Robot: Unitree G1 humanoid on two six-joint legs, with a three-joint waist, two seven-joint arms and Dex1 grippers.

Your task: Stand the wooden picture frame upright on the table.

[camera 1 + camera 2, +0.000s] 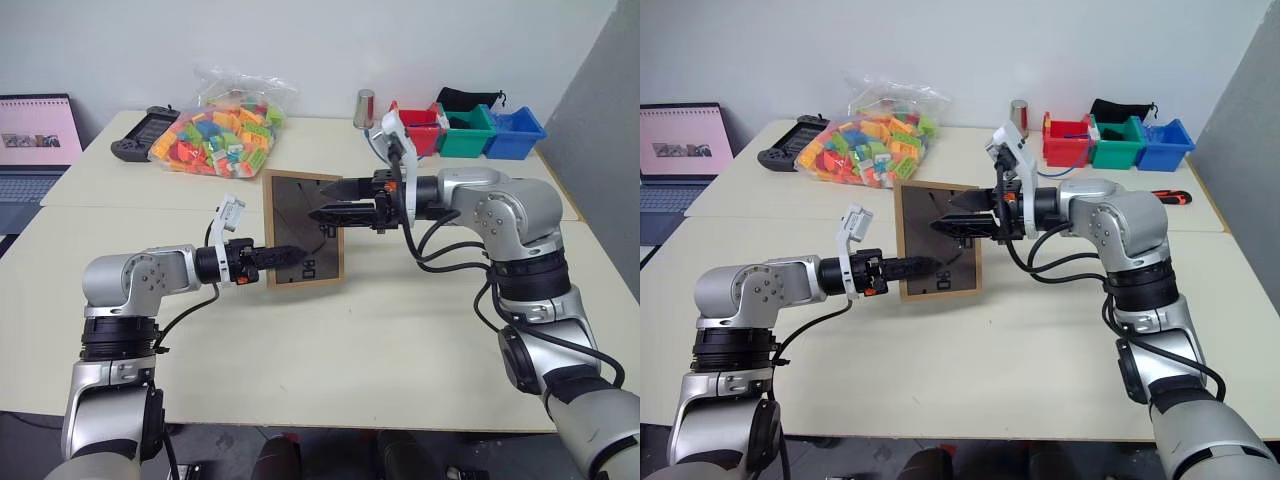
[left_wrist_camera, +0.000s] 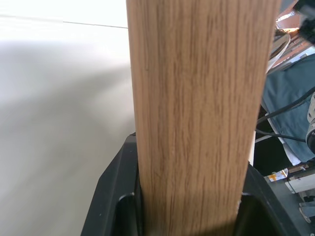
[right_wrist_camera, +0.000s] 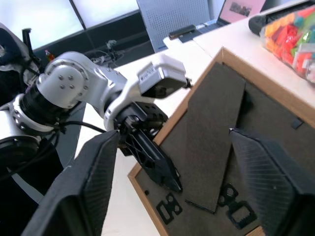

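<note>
The left gripper [image 1: 285, 253] is clamped on the lower left edge of the wooden picture frame [image 1: 303, 230] and holds it up above the desk [image 1: 350, 340]. The frame's dark back faces the robot. The right gripper [image 1: 338, 200] is just in front of that back, near the top, with its fingers apart and holding nothing.

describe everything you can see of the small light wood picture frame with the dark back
The small rectangular light-wood picture frame is held upright over the pale cream table, its dark grey back panel facing the robot. A fold-out stand strip and small black clips sit on that back. The left gripper clamps its lower left edge; the right gripper hovers open at the back, not gripping. Whether its bottom edge touches the table is unclear.
</note>
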